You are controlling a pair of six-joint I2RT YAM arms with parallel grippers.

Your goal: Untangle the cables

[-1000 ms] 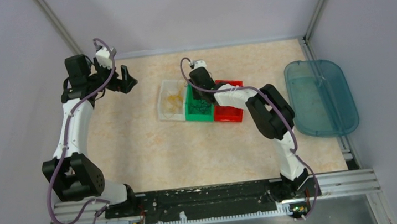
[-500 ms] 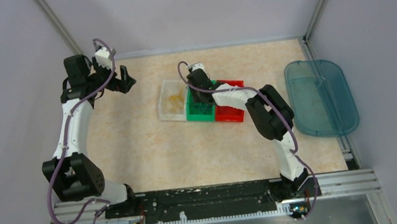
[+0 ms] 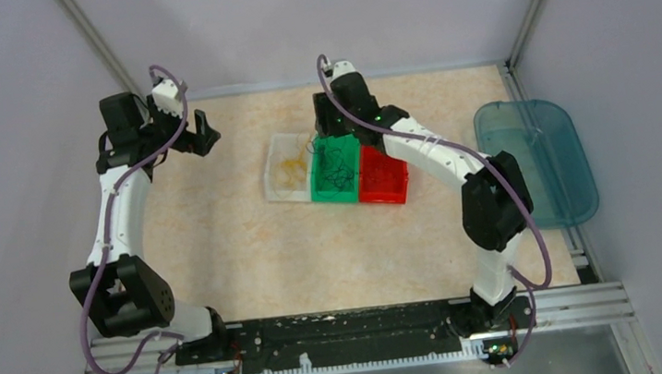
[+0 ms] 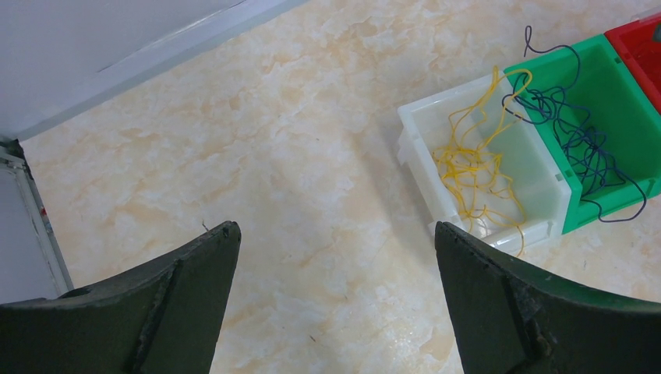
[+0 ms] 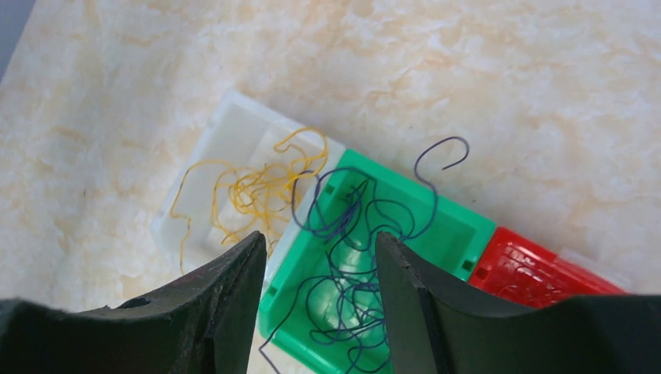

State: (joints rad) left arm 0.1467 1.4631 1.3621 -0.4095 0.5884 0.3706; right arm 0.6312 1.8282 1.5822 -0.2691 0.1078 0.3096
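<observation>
The yellow-orange cables lie as a loose tangle of thin loops in the white bin, with 1 loop arching over the rim it shares with the green bin. The dark purple-black cables are heaped in curls inside that green bin. 1 end rises past its far rim in a hook, and another strand hangs over the opposite wall. Whether the red bin holds red cables cannot be told.

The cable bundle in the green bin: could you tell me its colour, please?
The cable bundle is dark purple, clearest in the right wrist view.
</observation>
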